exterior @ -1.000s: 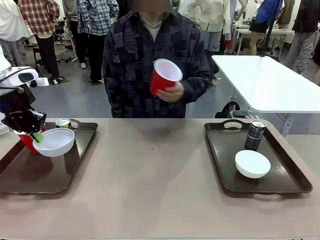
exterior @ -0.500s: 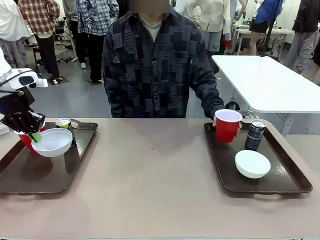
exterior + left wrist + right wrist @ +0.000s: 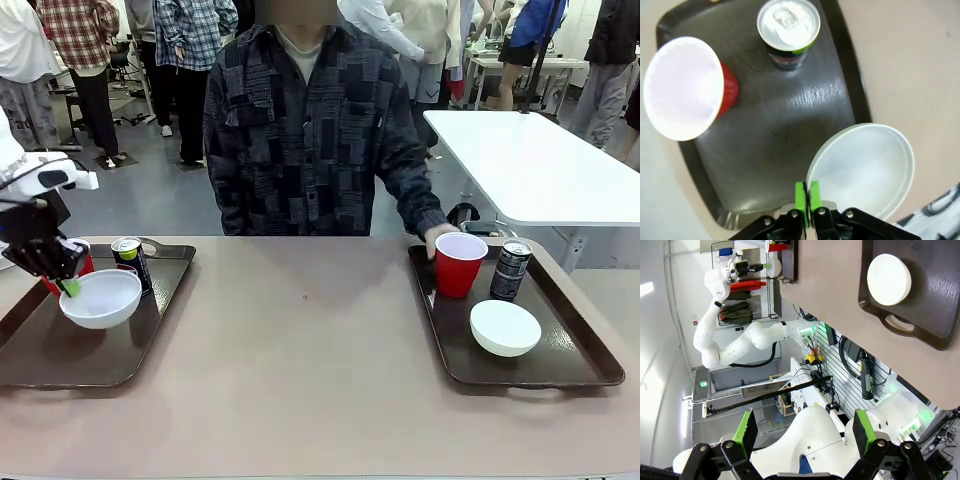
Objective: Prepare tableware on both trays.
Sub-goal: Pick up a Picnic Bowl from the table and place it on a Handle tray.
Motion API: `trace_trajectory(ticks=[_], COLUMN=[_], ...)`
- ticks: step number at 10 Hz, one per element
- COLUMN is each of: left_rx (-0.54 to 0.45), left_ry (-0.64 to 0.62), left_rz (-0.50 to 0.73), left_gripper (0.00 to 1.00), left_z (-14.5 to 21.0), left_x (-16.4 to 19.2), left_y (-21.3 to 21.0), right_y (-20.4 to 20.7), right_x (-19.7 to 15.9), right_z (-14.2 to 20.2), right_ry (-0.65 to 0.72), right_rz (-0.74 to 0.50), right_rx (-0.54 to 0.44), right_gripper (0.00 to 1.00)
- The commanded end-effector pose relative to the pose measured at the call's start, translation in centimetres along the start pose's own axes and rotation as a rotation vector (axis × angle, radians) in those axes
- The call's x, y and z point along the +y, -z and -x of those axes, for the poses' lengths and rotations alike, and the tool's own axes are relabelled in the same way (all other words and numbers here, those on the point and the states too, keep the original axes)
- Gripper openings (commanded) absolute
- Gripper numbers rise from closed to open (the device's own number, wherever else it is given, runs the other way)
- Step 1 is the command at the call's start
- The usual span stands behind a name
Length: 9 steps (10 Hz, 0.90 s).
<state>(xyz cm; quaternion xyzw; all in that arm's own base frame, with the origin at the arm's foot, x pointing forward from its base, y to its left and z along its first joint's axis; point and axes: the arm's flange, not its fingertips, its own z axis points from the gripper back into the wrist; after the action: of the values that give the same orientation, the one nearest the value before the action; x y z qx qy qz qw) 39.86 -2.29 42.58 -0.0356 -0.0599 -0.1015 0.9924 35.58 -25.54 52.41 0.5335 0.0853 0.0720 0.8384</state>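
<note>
My left gripper (image 3: 66,285) (image 3: 807,192) is shut on the rim of a shallow white bowl (image 3: 100,298) (image 3: 862,170), holding it just over the left tray (image 3: 60,350) (image 3: 765,145). Behind it on that tray stand a red cup (image 3: 80,262) (image 3: 682,87) and a dark can (image 3: 130,262) (image 3: 788,31). On the right tray (image 3: 570,350) (image 3: 935,295) the person's hand (image 3: 437,236) rests on a second red cup (image 3: 459,262), next to the black-silver can (image 3: 510,269) and the other white bowl (image 3: 505,327) (image 3: 889,279). My right gripper (image 3: 802,432) is open, far from the table.
The person stands at the far edge of the tan table (image 3: 300,360), between the trays. A white table (image 3: 530,160) is behind on the right, with other people farther back.
The person has brought the red cup down and set it on the right tray beside the can. My left gripper has lowered the bowl and shifted it slightly left.
</note>
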Motion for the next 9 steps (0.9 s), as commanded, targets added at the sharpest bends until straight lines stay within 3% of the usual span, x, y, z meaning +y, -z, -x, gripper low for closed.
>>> trace_trajectory(ticks=[1, 5, 6, 7, 8, 9], left_rx=[-0.026, 0.022, 0.021, 0.028, 0.032, 0.037], left_ry=[0.061, 0.106, 0.109, 0.108, 0.114, 0.116], left_rz=[-0.061, -0.081, -0.083, -0.096, -0.101, -0.103], left_gripper=[0.04, 0.04, 0.63, 0.63, 1.00, 1.00], left_z=[1.5, 2.0, 2.2, 2.2, 2.1, 2.2], left_x=[0.4, 0.0, -0.1, -0.1, -0.1, -0.2], left_y=[2.4, 5.1, 5.2, 5.0, 5.1, 5.3], right_y=[-0.1, -0.1, -0.1, -0.1, -0.1, -0.1], right_x=[0.2, 0.2, 0.2, 0.2, 0.2, 0.2], right_z=[0.0, 0.0, 0.0, 0.0, 0.0, 0.0], right_ry=[0.009, 0.009, 0.009, 0.009, 0.009, 0.009], right_rz=[-0.004, -0.004, -0.004, -0.004, -0.004, -0.004], right_rx=[-0.006, -0.006, -0.006, -0.006, -0.006, -0.006], right_gripper=[1.00, 1.00, 1.00, 1.00, 1.00, 1.00])
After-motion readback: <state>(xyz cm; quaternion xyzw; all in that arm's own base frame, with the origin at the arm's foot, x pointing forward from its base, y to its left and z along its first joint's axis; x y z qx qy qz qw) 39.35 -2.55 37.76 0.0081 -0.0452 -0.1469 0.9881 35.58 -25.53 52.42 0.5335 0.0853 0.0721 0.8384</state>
